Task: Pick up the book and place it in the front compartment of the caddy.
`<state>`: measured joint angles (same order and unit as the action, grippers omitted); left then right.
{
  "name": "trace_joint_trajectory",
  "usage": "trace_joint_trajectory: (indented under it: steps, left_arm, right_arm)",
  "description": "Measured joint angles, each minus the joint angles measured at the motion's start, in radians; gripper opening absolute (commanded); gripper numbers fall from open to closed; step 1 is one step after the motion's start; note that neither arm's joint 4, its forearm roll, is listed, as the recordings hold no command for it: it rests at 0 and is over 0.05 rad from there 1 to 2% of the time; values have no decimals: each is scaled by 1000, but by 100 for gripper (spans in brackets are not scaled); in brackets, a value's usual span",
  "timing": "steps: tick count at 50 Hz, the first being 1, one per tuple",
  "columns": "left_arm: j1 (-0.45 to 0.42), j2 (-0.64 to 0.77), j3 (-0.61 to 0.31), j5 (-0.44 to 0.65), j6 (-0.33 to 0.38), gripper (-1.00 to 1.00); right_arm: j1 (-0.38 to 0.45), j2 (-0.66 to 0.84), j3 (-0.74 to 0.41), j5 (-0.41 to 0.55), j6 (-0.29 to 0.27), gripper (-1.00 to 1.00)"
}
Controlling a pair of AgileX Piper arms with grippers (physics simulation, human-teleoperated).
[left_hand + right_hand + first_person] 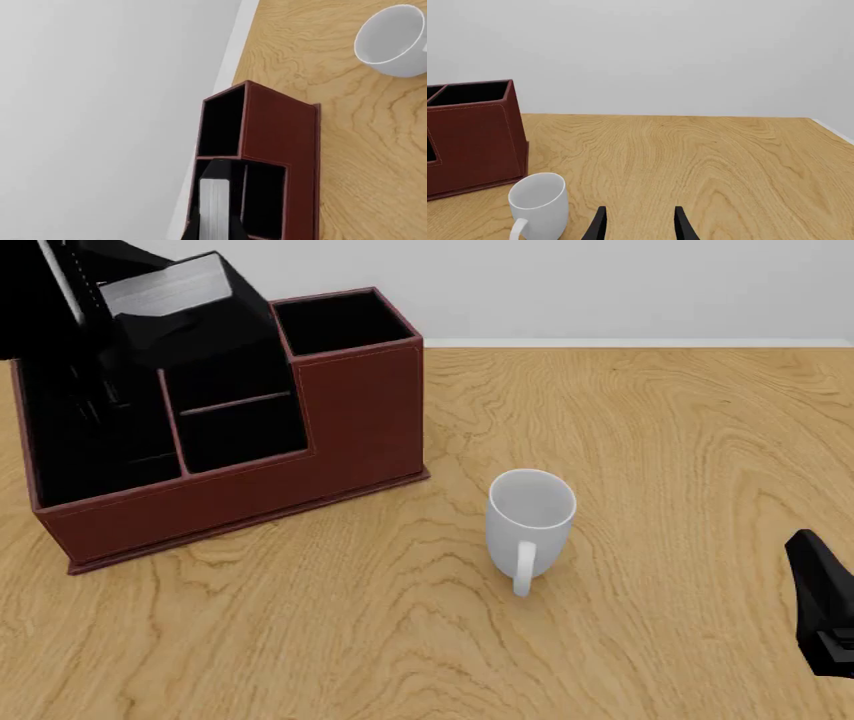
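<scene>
Book: small thick black hardcover book (180,295) with a white page edge, carried tilted above the caddy's rear cells, not yet in any compartment.
Left gripper: black left gripper (94,300) clenched on the book from its left side; the wrist view looks down the page edge into the cells, likely to line up the drop.
Caddy: reddish-brown leather-look caddy (247,495) with black compartments; the long front compartment sits at the caddy's left end.
Right gripper: black right gripper (639,225), fingers spread and holding nothing, parked well clear.
Mug: white ceramic mug (530,525) upright near the caddy.
</scene>
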<state>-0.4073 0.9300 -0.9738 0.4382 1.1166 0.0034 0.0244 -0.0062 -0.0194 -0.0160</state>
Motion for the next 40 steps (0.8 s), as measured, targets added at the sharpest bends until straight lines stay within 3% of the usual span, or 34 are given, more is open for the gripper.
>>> trace_joint_trajectory:
  steps: [40]
  left_arm:
    - [16, 18, 67, -90, 36, -100]
  right_arm:
    - [0, 0, 0, 0, 0, 100]
